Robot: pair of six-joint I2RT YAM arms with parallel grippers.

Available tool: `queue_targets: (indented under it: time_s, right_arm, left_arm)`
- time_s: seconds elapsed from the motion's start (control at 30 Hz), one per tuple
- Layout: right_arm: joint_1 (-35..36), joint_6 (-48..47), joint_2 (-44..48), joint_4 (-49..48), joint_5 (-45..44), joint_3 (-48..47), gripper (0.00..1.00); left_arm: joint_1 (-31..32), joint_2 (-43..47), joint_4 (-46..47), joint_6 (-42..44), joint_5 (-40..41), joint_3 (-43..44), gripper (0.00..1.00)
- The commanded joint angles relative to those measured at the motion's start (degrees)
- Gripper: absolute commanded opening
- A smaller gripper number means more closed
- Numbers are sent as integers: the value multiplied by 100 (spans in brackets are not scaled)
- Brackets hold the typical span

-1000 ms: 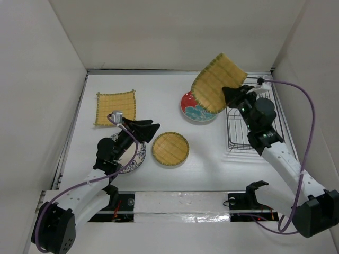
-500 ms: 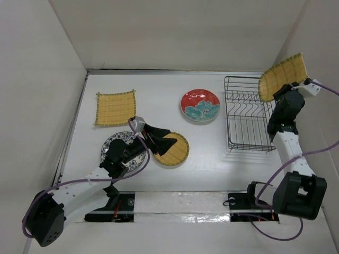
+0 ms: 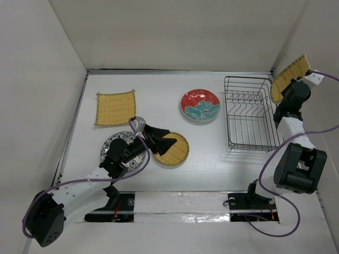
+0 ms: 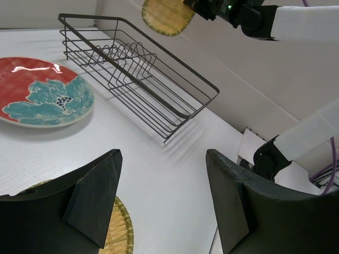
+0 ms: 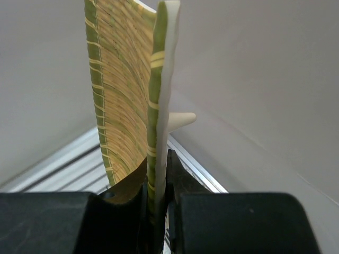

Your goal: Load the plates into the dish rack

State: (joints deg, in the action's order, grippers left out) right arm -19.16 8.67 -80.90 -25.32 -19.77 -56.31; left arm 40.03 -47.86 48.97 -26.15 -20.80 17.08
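Observation:
My right gripper is shut on the fan-shaped yellow plate, held on edge in the air at the right wall, just right of the black wire dish rack; its jaws clamp the plate's rim. My left gripper is open and empty over the near edge of the round yellow plate; its fingers straddle bare table and part of the plate. The blue-white plate lies partly under my left arm. The square yellow plate lies far left. The red plate lies left of the empty rack.
White walls close in on three sides. The right wall is close beside the rack and the held plate. The rack and red plate also show in the left wrist view.
My right arm swung the fan-shaped plate from over the red plate across the rack to the right wall. My left gripper moved right onto the round yellow plate, then stayed.

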Motion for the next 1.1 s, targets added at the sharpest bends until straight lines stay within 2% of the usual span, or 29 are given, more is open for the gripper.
queue_targets:
  time_s: [0.0, 0.3, 1.07]
  right_arm:
    - [-44, -549, -153, -702, 228, -310, 0]
    - [-44, -1060, -567, -852, 447, -407, 0]
    - [228, -1253, -1033, -1476, 668, 33, 0]
  left_arm:
    - [5, 127, 210, 31, 5, 190, 62]
    - [5, 83, 200, 14, -3, 208, 62]
    - [5, -48, 245, 5, 14, 217, 62]
